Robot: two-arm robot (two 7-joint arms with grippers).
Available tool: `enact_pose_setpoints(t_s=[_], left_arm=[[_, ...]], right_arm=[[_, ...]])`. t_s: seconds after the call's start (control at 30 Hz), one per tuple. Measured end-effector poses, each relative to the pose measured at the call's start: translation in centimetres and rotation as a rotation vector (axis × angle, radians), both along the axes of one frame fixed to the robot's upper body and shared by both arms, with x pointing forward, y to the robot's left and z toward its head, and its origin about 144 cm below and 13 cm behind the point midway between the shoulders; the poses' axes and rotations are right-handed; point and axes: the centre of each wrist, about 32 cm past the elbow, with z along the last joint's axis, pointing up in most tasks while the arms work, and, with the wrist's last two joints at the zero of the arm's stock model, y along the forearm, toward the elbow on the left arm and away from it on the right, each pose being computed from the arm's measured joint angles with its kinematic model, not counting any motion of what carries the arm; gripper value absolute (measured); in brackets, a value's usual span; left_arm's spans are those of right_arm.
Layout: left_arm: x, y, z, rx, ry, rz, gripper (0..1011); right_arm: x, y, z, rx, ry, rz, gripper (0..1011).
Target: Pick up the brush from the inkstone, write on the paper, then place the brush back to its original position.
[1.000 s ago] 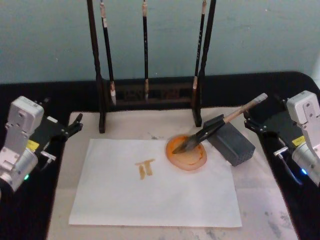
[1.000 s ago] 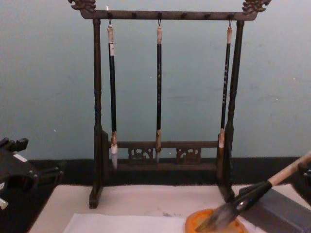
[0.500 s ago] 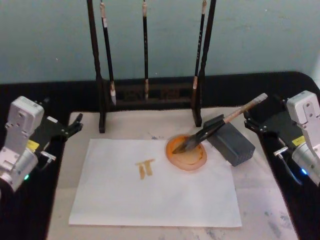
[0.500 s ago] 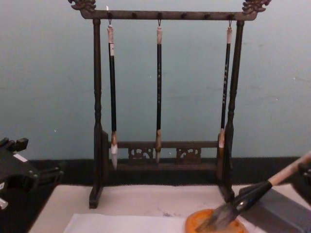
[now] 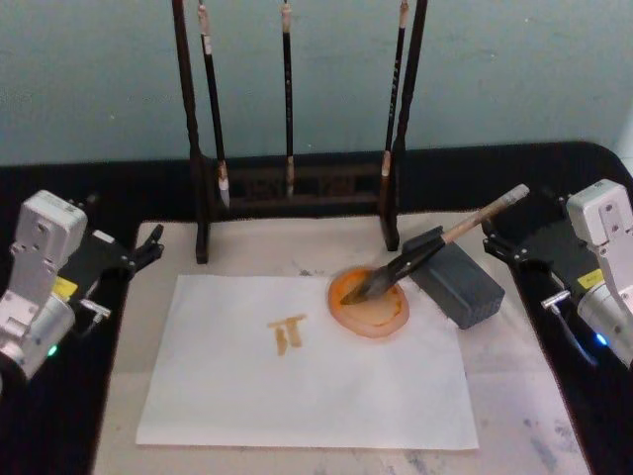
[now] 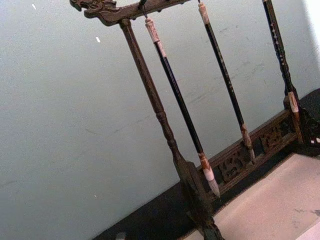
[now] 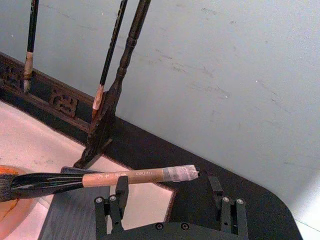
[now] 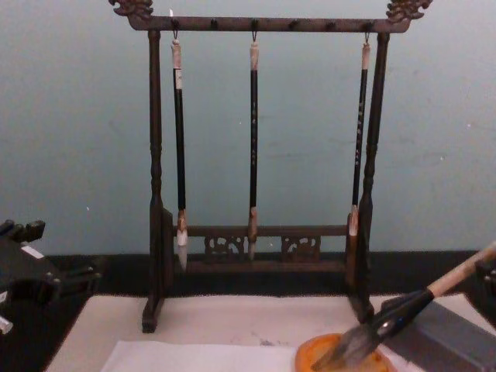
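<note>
Your job looked finished, since brown strokes (image 5: pixel 288 332) marked the paper (image 5: pixel 297 396) and the brush (image 5: pixel 415 259) lay just ahead of your open, empty right pincer (image 7: pixel 167 187) (handle on the inkstone (image 5: pixel 457 282), tuft in the orange dish (image 5: pixel 376 315)), well apart from the open left pincer (image 5: pixel 143 252).

Brush rack (image 6: pixel 165 125), three thin brushes (image 6: pixel 182 110) hanging.

The thin white sheet of paper (image 5: pixel 297 386) lies on the beige felt mat (image 5: pixel 514 381), in front of the dark wooden brush rack (image 5: pixel 316 184). The round orange dish (image 5: pixel 381 319) sits on the paper's far edge toward the right, with the grey rectangular block (image 5: pixel 465 289) just right of it. The thick tan-handled brush (image 5: pixel 435 242) leans across both, tuft in the dish.
</note>
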Motion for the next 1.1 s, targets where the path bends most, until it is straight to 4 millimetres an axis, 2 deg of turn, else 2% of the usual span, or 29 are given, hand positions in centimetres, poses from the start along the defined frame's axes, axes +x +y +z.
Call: enact_pose_setpoints(t_s=[0.73,0.97,1.1], left_arm=[[0.0,0.0,0.0,0.0,0.0,0.0,1010],[0.0,0.0,0.0,0.0,0.0,0.0,1010],[0.0,0.0,0.0,0.0,0.0,0.0,1009]], right_arm=[[-0.13,0.12,0.0,0.009,0.001,0.003,1000],[-0.54,0.39,0.24,0.07,0.012,0.015,1000],[-0.73,0.53,0.48,0.183,0.048,0.018,1000]])
